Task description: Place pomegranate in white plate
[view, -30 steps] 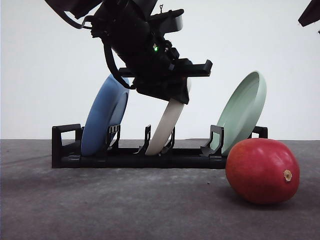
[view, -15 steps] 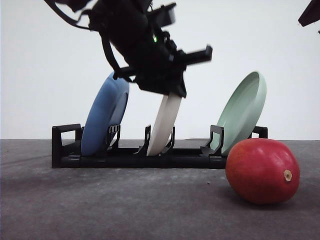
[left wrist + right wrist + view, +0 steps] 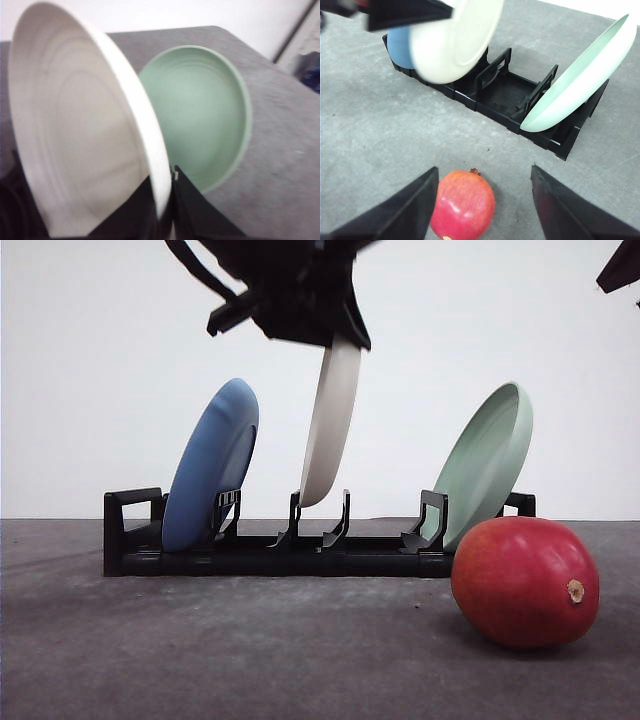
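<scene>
My left gripper (image 3: 162, 210) is clamped on the rim of the white plate (image 3: 330, 425), holding it edge-on just above the black rack (image 3: 300, 545), its lower edge at the top of the middle slot posts. The blue plate (image 3: 210, 465) leans in the rack's left slot and the pale green plate (image 3: 487, 462) in its right one. The pomegranate (image 3: 523, 581) rests on the grey table (image 3: 250, 650) in front of the rack's right end. My right gripper (image 3: 485, 205) hangs spread wide over the pomegranate, gripping nothing.

Probably a lab test bench: bare grey table (image 3: 200, 650), plain white backdrop (image 3: 90, 390).
</scene>
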You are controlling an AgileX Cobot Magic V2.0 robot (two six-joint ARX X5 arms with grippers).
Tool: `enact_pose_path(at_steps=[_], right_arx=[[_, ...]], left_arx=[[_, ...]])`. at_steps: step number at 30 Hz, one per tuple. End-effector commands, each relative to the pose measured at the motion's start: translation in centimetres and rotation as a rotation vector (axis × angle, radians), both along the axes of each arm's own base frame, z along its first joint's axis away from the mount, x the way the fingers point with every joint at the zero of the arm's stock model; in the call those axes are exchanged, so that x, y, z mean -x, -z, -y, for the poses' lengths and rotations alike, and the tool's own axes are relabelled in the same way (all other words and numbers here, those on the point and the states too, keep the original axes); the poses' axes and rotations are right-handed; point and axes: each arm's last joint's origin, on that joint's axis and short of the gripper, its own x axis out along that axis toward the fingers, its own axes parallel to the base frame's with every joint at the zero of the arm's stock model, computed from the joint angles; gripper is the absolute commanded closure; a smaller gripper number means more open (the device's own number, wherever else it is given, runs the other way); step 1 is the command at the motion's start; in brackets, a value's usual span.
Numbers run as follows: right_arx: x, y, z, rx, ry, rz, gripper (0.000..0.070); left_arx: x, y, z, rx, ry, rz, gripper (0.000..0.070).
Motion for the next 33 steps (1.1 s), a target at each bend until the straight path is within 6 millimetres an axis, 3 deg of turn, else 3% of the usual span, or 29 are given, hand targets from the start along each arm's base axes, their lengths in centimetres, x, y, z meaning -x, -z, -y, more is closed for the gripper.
enact_pose_path(at_steps=[1,9,14,25,33], right_arx=[[0.0,-0.7,-0.1,-0.009,-0.006,0.025,0.0329],[0.0,-0.7,-0.1,-0.012,-0.004,0.022,0.0329],[0.0,-0.7,-0.1,-0.019,0.000,0.016,0.0329],[0.0,-0.7,-0.1,-0.035,0.010,0.003,0.0329],[0.0,-0.6,-0.1,-0.035,0.010,0.002,0.0329]], left_arx=[[0.5,-1.6,0.0,0.066,0.026,0.003,0.0687],[3.9,-4.8,-2.0,0.138,0.128,-0.034,0.0687],[6.7,-4.8,-3.6,0.205,0.172,0.012,0.0687],[10.5,0.6,-7.5,0.400,0.201,0.171,0.0688],[11.2,4.5,-7.5,0.148,0.267,0.245,0.0689]])
